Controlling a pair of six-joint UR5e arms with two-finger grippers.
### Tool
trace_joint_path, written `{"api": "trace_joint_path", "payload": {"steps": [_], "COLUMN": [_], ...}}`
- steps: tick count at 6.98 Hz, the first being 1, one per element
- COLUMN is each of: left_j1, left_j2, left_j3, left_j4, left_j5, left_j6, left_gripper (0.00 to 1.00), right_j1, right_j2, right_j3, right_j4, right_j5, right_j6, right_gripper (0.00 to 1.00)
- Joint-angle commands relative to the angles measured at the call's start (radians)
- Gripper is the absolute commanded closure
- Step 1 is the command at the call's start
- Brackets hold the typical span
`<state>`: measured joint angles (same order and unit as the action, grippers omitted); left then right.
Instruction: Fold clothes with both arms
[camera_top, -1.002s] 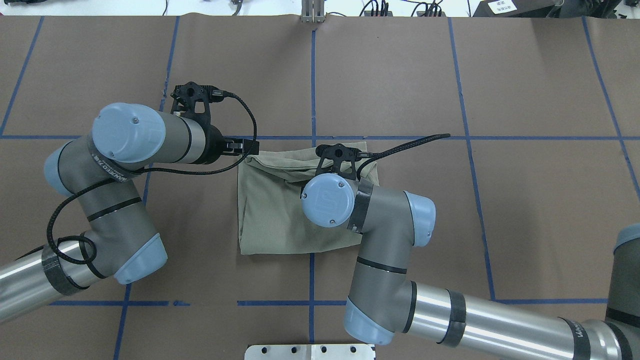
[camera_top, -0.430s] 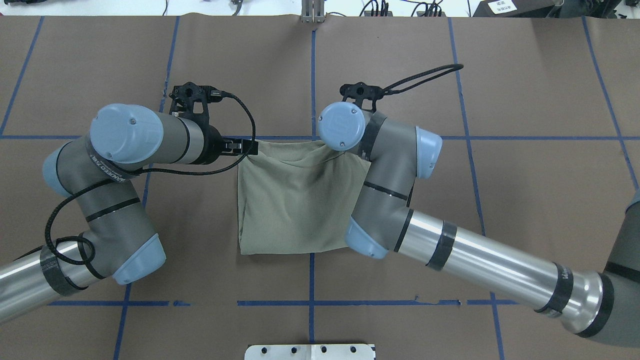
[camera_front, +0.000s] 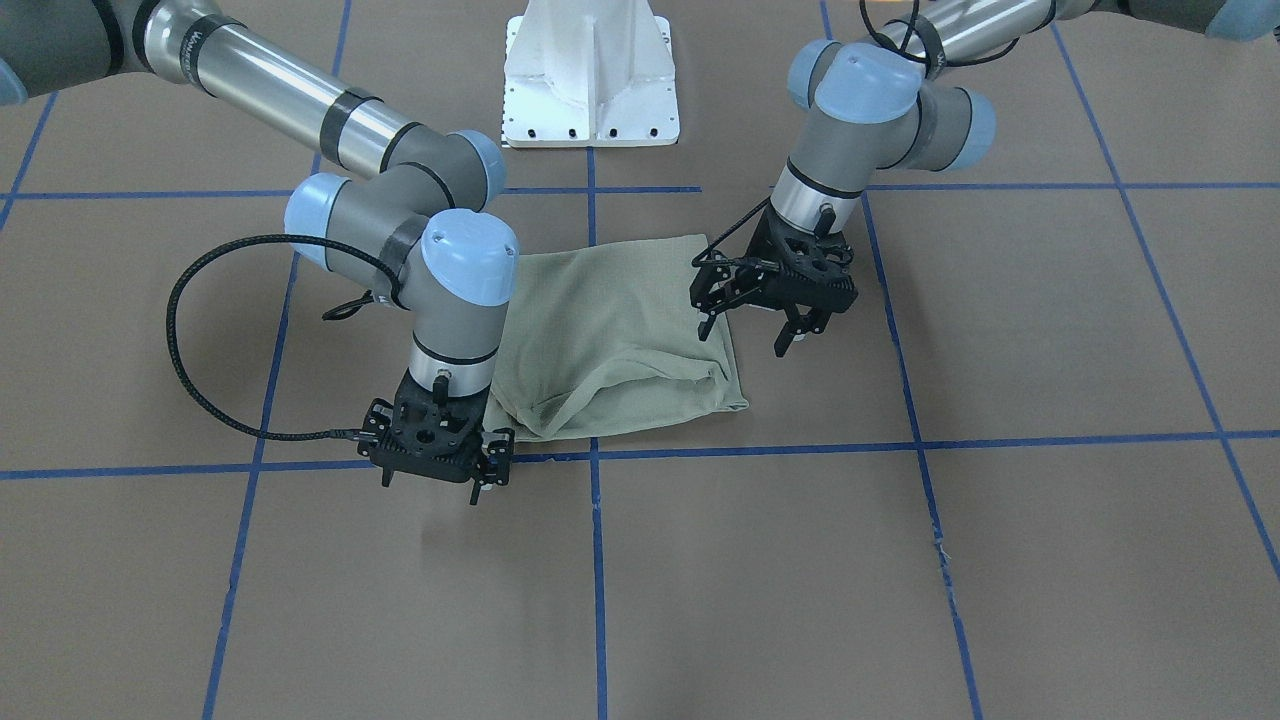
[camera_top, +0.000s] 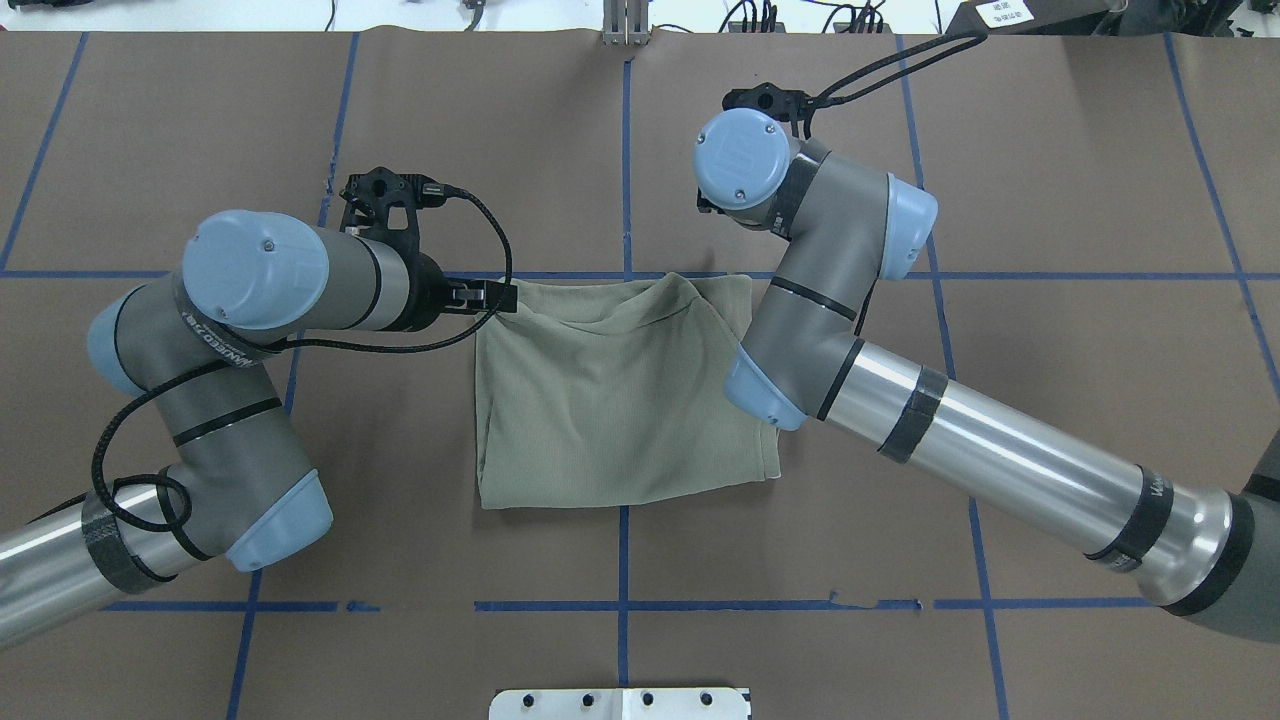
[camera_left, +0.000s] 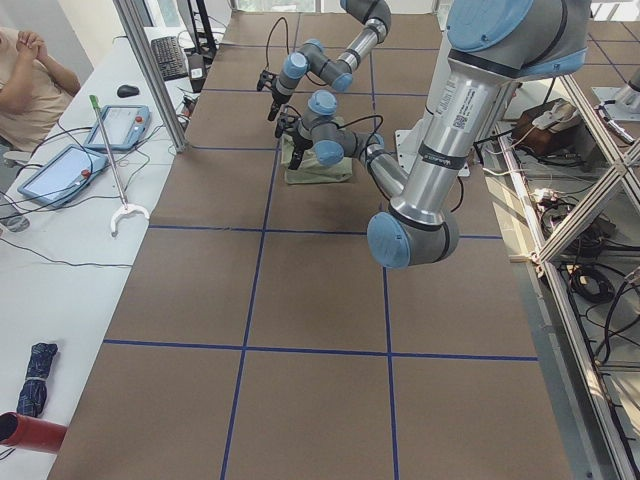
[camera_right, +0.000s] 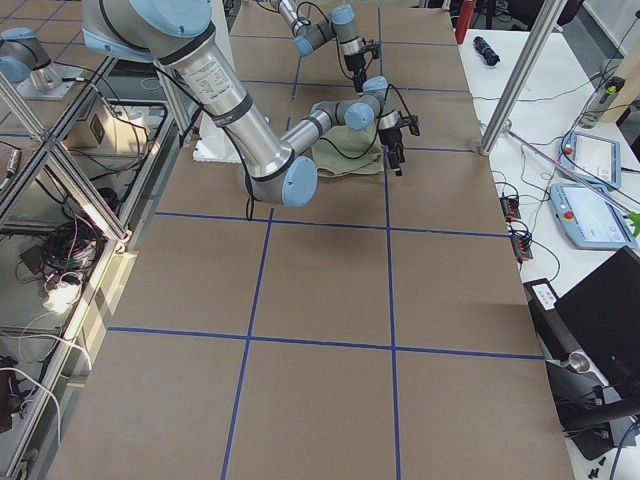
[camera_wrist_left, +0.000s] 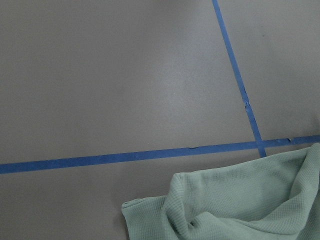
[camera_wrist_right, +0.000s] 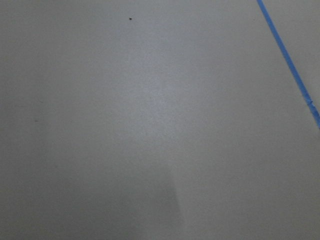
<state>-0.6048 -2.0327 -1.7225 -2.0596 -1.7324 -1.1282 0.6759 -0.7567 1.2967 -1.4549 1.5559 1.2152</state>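
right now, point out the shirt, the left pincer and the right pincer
shirt (camera_top: 610, 400): overhead view, middle of the cloth
left pincer (camera_front: 742, 342): front-facing view, midway between its fingertips
right pincer (camera_front: 433, 488): front-facing view, midway between its fingertips

Sage-green knit shirt (camera_top: 620, 400) on brown table (camera_top: 1050, 150) gridded with blue tape lines (camera_top: 626, 150)

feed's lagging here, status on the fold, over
Left gripper open at the edge of the shirt, not gripping. Right gripper open over bare table beside it. Shirt folded, lying flat. Nothing seen in the way.
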Motion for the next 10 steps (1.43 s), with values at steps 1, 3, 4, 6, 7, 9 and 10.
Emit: {"api": "trace_joint_path", "payload": {"steps": [1, 3, 4, 6, 7, 9, 10], "left_j1": [0.073, 0.172, 0.168, 0.120, 0.088, -0.014, -0.068], "left_j2": [-0.001, -0.010, -0.017, -0.030, -0.073, -0.156, -0.158], "left_j3": [0.011, 0.020, 0.040, 0.111, 0.168, 0.324, 0.377], "left_j4": [0.012, 0.018, 0.021, 0.036, 0.038, 0.027, 0.024], "left_j5": [0.046, 0.155, 0.160, 0.165, 0.165, 0.163, 0.165], "left_j6": [0.005, 0.002, 0.001, 0.004, 0.004, 0.014, 0.042], "left_gripper": [0.00, 0.00, 0.00, 0.00, 0.00, 0.00, 0.00], "right_j1": [0.022, 0.024, 0.025, 0.030, 0.030, 0.031, 0.031], "right_j2": [0.002, -0.001, -0.003, -0.003, -0.003, -0.004, -0.007], "right_j3": [0.022, 0.035, 0.035, 0.036, 0.036, 0.036, 0.036], "right_j4": [0.073, 0.073, 0.073, 0.073, 0.073, 0.073, 0.073], "right_j5": [0.131, 0.132, 0.132, 0.132, 0.132, 0.132, 0.132], "right_j6": [-0.005, -0.003, -0.003, -0.003, -0.003, -0.006, -0.011], "right_gripper": [0.00, 0.00, 0.00, 0.00, 0.00, 0.00, 0.00]}}
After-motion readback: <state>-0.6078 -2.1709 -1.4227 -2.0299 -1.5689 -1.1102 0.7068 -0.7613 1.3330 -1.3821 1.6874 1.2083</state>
